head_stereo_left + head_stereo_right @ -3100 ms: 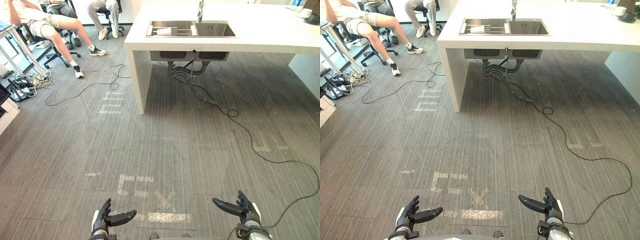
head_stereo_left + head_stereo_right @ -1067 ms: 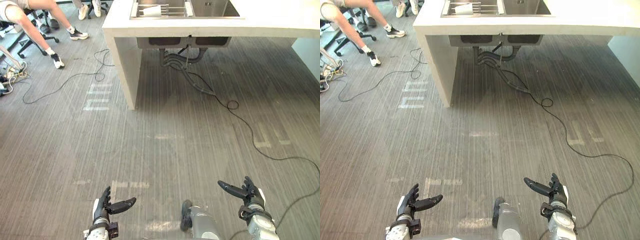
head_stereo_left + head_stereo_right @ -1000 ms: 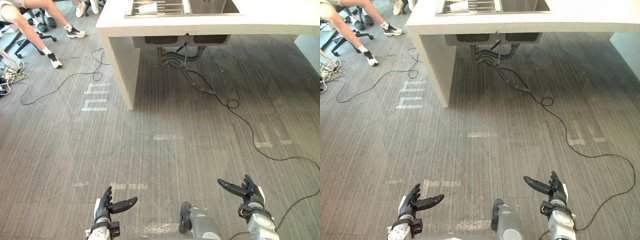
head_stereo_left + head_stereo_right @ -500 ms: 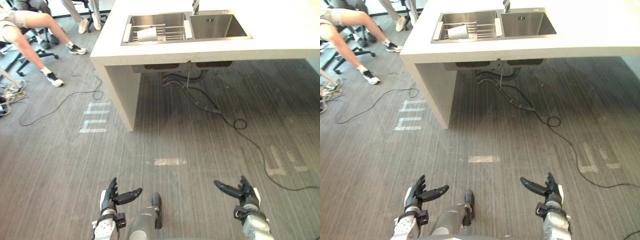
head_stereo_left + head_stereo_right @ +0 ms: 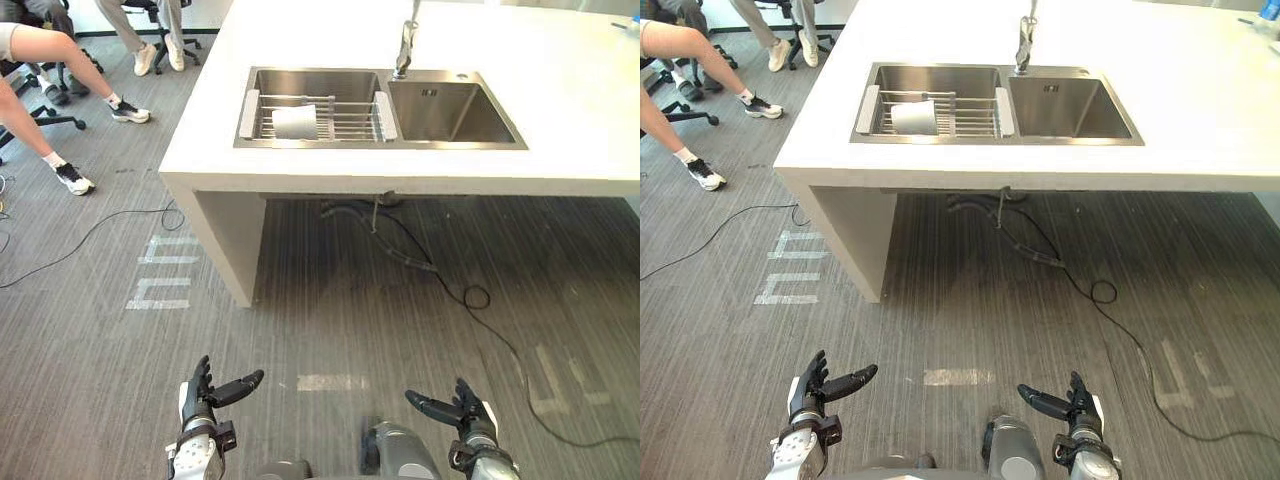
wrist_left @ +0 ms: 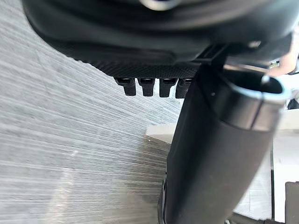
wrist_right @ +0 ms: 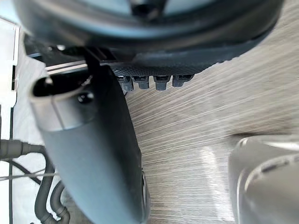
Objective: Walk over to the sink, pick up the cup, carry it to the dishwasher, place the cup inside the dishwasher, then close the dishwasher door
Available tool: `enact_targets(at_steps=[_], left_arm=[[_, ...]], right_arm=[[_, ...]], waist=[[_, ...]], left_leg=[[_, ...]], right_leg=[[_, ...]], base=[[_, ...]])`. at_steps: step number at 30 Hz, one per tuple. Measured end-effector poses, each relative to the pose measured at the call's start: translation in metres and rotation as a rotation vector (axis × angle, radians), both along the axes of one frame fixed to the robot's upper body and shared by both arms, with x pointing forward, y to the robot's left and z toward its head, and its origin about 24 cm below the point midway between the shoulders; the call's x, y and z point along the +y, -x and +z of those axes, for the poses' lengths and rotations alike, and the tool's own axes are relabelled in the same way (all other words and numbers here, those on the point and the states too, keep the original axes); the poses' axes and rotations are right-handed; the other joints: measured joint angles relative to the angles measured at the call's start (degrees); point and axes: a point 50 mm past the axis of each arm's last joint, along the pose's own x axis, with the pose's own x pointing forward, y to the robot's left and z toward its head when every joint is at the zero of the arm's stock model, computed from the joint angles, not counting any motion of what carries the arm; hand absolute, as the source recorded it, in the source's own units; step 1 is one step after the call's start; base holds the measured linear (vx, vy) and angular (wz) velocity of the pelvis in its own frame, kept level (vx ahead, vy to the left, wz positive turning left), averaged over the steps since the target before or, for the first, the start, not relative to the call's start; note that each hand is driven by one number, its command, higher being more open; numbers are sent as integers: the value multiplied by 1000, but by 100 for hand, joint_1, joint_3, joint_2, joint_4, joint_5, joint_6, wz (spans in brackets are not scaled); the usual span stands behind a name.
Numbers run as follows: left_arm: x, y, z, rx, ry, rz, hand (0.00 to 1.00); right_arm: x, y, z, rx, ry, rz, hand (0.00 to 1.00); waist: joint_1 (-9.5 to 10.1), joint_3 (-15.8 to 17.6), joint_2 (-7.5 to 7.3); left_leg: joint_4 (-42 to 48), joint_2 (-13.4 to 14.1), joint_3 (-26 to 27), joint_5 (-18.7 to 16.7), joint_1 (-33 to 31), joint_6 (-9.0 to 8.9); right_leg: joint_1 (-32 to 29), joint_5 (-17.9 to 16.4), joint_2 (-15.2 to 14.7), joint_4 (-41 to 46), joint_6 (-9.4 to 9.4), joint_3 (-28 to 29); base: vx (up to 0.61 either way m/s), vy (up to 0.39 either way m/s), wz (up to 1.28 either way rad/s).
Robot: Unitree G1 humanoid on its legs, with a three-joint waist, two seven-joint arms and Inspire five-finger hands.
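Observation:
A white cup [image 5: 295,121] lies on its side on a wire rack [image 5: 345,118] in the left basin of a steel double sink [image 5: 452,112], set in a white counter [image 5: 560,90] ahead. The cup [image 5: 913,116] is far from both hands. My left hand [image 5: 199,406] hangs low at the lower left, open and empty, fingers straight. My right hand [image 5: 466,413] hangs at the lower right, also open and empty. In the left wrist view the left hand's fingers [image 6: 150,86] point over bare floor, and so do the right hand's fingers [image 7: 150,82] in the right wrist view.
A tap [image 5: 405,42] stands behind the sink. Hoses and pipes [image 5: 395,250] hang under the counter, and a black cord [image 5: 510,350] trails over the grey floor to the right. People sit on chairs [image 5: 45,60] at the far left. White tape marks [image 5: 160,275] lie on the floor.
The camera has moved forward and the counter and sink now lie much closer. Both hands stay open and low at my sides.

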Motion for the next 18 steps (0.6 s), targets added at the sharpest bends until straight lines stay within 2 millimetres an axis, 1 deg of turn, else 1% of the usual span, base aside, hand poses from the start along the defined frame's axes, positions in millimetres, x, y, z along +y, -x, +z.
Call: enact_targets(at_steps=[1, 2, 3, 4, 5, 6, 7, 8, 9, 10, 11, 12, 13, 14, 15, 16, 17, 18], left_arm=[[-2, 5, -3, 14, 8, 6, 100], [-3, 7, -4, 20, 11, 7, 100], [-6, 7, -4, 20, 21, 8, 100], [-10, 5, -4, 14, 34, 9, 100], [-16, 3, -2, -6, 52, 12, 100], [-18, 1, 1, -26, 56, 14, 100], [-20, -2, 8, -65, 52, 17, 100], [-19, -14, 24, -151, 33, 18, 100], [-19, -20, 32, -193, 24, 19, 100], [-17, -32, 51, -287, 2, 22, 100], [-15, -42, 69, -372, -24, 28, 100], [-14, -45, 76, -405, -34, 32, 100], [-14, -51, 92, -476, -60, 35, 100], [-14, -54, 100, -507, -72, 35, 100], [-13, -57, 116, -573, -112, 36, 100], [-12, -57, 133, -639, -147, 50, 100], [-10, -57, 141, -673, -166, 60, 100], [-7, -58, 158, -736, -215, 67, 100]], right_arm=[[3, -2, 0, -2, -5, 13, 100], [5, -4, 0, -5, -10, 18, 100], [11, -4, -2, -5, -26, 13, 100], [14, -1, -3, 0, -37, 6, 100], [18, 6, -4, 5, -47, 1, 100], [20, 8, -4, 4, -50, 7, 100], [23, 7, -3, -3, -53, 20, 100], [27, 3, 1, -32, -57, 20, 100], [26, 1, 3, -48, -56, 13, 100], [24, -3, 7, -75, -44, 9, 100], [23, -5, 10, -91, -36, 8, 100], [23, -4, 10, -94, -33, 6, 100], [16, 0, 12, -95, -16, -11, 100], [15, 2, 12, -93, -15, -15, 100], [11, 8, 14, -92, 0, -18, 100], [5, 14, 16, -86, 16, -14, 100], [7, 16, 14, -79, 7, -13, 100], [14, 20, 12, -71, -14, -4, 100]], waist=[[22, -80, 102], [22, -83, 120], [16, -70, 135], [19, -64, 136], [43, -27, 191], [68, 5, 198], [153, 33, 193], [233, 56, 153], [232, 56, 152], [244, 67, 136], [296, 83, 110], [301, 84, 108], [310, 87, 107], [322, 89, 91], [350, 79, 106], [387, 31, 195], [417, 24, 167], [414, -12, 3]], left_leg=[[146, 164, -39, -84, -55, -141], [303, 224, -55, -108, -134, -183], [987, 336, -114, -165, -427, -279], [1803, 444, -125, -167, -729, -312], [3112, 699, -61, 24, -1176, -536], [3684, 868, 18, 30, -1392, -568], [4318, 1098, 178, -8, -1615, -513], [4793, 1353, 395, -124, -2039, -372], [4819, 1404, 438, -189, -2216, -363], [4566, 1411, 563, -271, -2450, -345], [3911, 1278, 662, -313, -2517, -332], [3567, 1170, 666, -314, -2517, -331], [2873, 938, 633, -293, -2547, -371], [2535, 813, 631, -249, -2548, -418], [1709, 557, 595, 58, -2535, -424], [990, 450, 508, 1019, -2409, -319], [914, 362, 564, 1109, -2281, 5], [934, 187, 606, 1003, -2232, 97]], right_leg=[[38, -287, 102, -10, -86, -102], [68, -336, 142, -32, -120, -139], [260, -436, 185, -192, -177, -273], [501, -467, 221, -351, -206, -394], [930, -527, 317, -563, -267, -555], [1132, -573, 374, -637, -325, -598], [1362, -659, 437, -745, -423, -626], [1664, -717, 465, -961, -435, -669], [1736, -730, 464, -1038, -427, -701], [1844, -751, 429, -1146, -392, -711], [1969, -773, 323, -1203, -321, -716], [2016, -763, 262, -1222, -241, -741], [2122, -749, 135, -1218, -167, -815], [2173, -775, 54, -1214, -130, -835], [2267, -887, -95, -1191, 10, -841], [2357, -1046, -128, -1172, 199, -810], [2428, -1123, -181, -1168, 274, -740], [2459, -1152, -372, -1152, 230, -618]], base=[[323, -157, 6], [356, -207, 26], [320, -239, 45], [383, -281, 70], [321, -217, 58], [317, -162, 37], [305, -130, 13], [287, -117, 13], [276, -80, 16], [335, 11, 14], [351, 54, 12], [369, 130, 19], [190, 88, 22], [334, 204, 23], [358, 232, 10], [446, 282, -2], [397, 215, -1], [394, 196, 11]])
